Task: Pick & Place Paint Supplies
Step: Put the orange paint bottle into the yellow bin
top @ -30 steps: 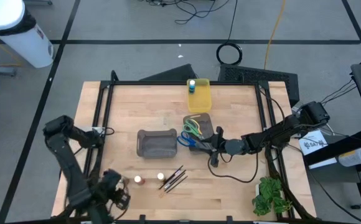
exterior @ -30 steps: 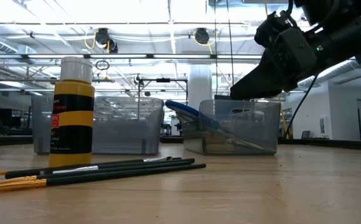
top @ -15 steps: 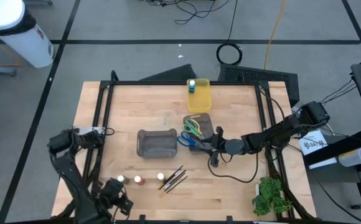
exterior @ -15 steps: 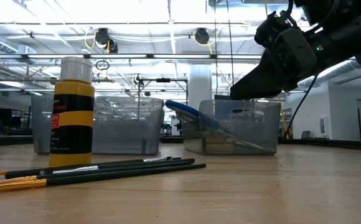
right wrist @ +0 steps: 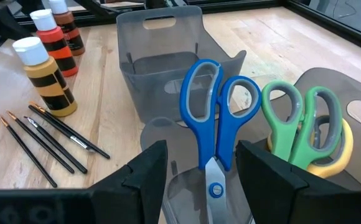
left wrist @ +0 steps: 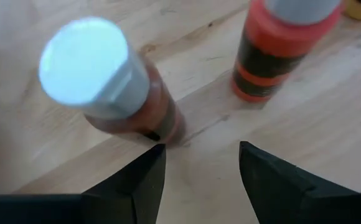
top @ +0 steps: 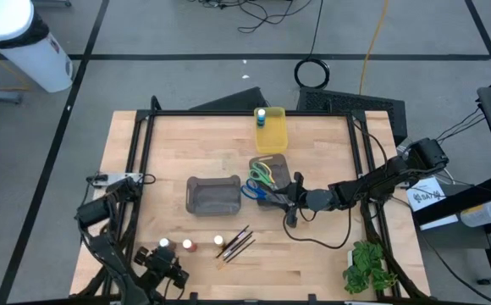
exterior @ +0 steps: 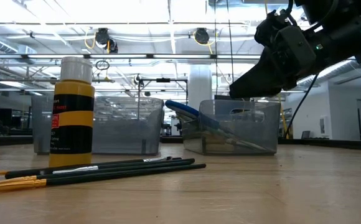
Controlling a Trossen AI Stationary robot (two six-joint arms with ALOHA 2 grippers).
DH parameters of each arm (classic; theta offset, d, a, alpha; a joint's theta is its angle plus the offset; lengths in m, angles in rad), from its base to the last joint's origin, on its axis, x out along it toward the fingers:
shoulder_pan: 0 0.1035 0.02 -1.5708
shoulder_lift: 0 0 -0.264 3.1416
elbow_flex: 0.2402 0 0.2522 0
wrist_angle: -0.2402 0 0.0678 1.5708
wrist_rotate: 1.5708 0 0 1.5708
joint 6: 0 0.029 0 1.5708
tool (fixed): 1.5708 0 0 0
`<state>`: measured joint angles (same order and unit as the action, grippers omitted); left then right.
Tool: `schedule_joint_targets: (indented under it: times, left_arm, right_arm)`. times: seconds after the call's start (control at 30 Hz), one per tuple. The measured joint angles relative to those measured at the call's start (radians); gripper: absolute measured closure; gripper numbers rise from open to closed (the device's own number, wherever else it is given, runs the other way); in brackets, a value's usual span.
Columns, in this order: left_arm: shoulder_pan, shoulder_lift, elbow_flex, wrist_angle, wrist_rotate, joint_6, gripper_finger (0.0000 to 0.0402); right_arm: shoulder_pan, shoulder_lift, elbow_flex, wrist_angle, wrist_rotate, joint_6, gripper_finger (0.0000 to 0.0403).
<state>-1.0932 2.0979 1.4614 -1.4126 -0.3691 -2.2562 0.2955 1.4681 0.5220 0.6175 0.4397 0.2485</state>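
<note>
Near the table's front-left corner, the left gripper (top: 168, 268) hangs low with its jaws spread and empty. In its wrist view the brown paint pot (left wrist: 109, 87) with a pale cap stands just beyond the left finger (left wrist: 131, 186), not between the jaws, and the orange-red paint pot (left wrist: 274, 46) stands farther off, past the gap. From above, both pots sit in a row near the front edge with a yellow-and-black paint pot (top: 218, 242), and the dark brushes (top: 237, 243) lie just beside that one. A blue pot (top: 262, 116) stands in the yellow bin (top: 271, 134) at the back. The right gripper (top: 295, 196) hovers, jaws parted and holding nothing, at the grey bin (top: 271, 180) that holds the blue scissors (right wrist: 215, 127), green scissors (right wrist: 302, 124) and yellow scissors (right wrist: 345, 146); the blue handles rise between its fingers.
</note>
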Motion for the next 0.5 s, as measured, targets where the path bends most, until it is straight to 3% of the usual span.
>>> schedule_joint_targets:
  times: [0.5]
  left_arm:
    - [0.04,0.116,0.0,-0.038,-0.061,-0.025,0.0188]
  right_arm:
    - [0.0,0.0,0.0,0.023,0.0,0.0,0.0222]
